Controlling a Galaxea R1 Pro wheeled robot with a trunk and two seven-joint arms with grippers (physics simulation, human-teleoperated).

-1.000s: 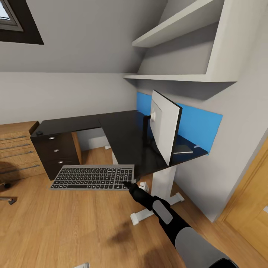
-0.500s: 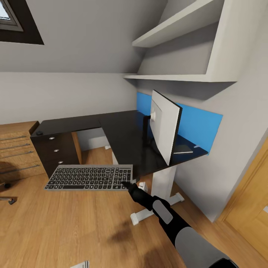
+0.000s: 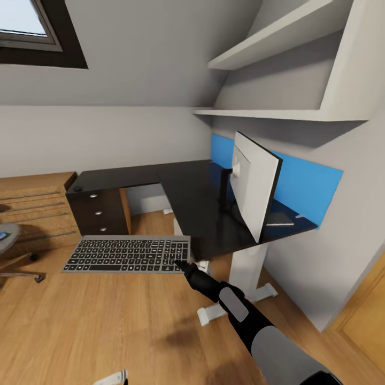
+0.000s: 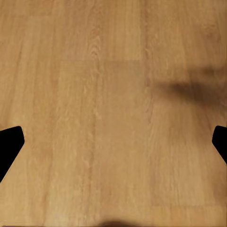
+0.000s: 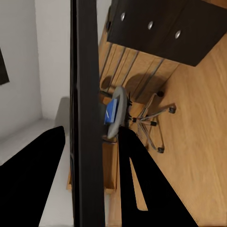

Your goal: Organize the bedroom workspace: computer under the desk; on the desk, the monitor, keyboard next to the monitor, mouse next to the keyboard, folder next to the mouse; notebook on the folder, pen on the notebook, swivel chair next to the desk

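My right gripper (image 3: pixel 181 263) is shut on the right end of the keyboard (image 3: pixel 128 254), holding it flat in the air above the wood floor, just left of the desk (image 3: pixel 192 203). In the right wrist view the keyboard (image 5: pixel 87 118) runs edge-on between the black fingers (image 5: pixel 38 179). The monitor (image 3: pixel 255 184) stands on the desk with its white back towards me. Behind it lies a dark flat sheet, seemingly the notebook (image 3: pixel 279 220). The swivel chair (image 5: pixel 122 111) carries the blue folder (image 5: pixel 111 112); its seat (image 3: pixel 8 240) shows at the left edge. My left gripper (image 4: pixel 113 146) is open over bare floor. The computer is out of view.
A black drawer unit (image 3: pixel 99 211) joins the desk's left end, with a small black lump (image 3: pixel 78 188) on top that may be the mouse. A low wooden chest of drawers stands left of it. White wall shelves (image 3: pixel 278 80) hang over the desk. The desk's white foot (image 3: pixel 235 305) lies near my right arm.
The head camera has turned left, so the room has slid right and the swivel chair has come into view. The keyboard's far end swung slightly left and down in the right gripper.
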